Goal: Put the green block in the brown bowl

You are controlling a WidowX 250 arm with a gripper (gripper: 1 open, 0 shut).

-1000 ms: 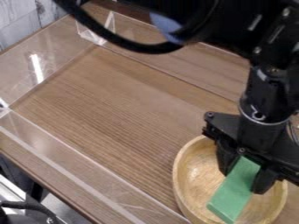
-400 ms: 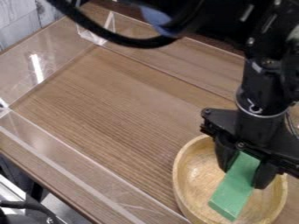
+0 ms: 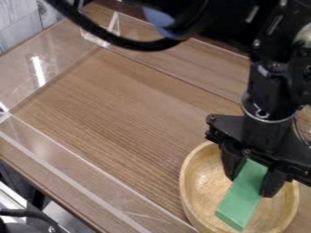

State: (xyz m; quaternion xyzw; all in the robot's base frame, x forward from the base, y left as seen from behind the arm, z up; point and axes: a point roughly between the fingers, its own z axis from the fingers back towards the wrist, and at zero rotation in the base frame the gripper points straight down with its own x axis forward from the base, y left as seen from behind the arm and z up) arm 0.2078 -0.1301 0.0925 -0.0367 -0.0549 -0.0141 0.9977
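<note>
The brown bowl (image 3: 198, 182) sits at the lower right of the wooden table, partly cut off by the frame's edge. Inside it the green block (image 3: 246, 202) leans at a tilt, its lower end resting near the bowl's front rim. The block's upper end rises between the black fingers of my gripper (image 3: 256, 175). The gripper points straight down over the bowl, and its fingers press the block's top from both sides.
The wooden tabletop (image 3: 115, 118) stretches to the left. A clear plastic wall (image 3: 49, 55) borders it at the back left, and another runs along the front edge. The black arm (image 3: 282, 73) rises above the bowl at the right.
Gripper and green block stay in the same place over the bowl. Only the arm's upper part has shifted slightly in the picture.
</note>
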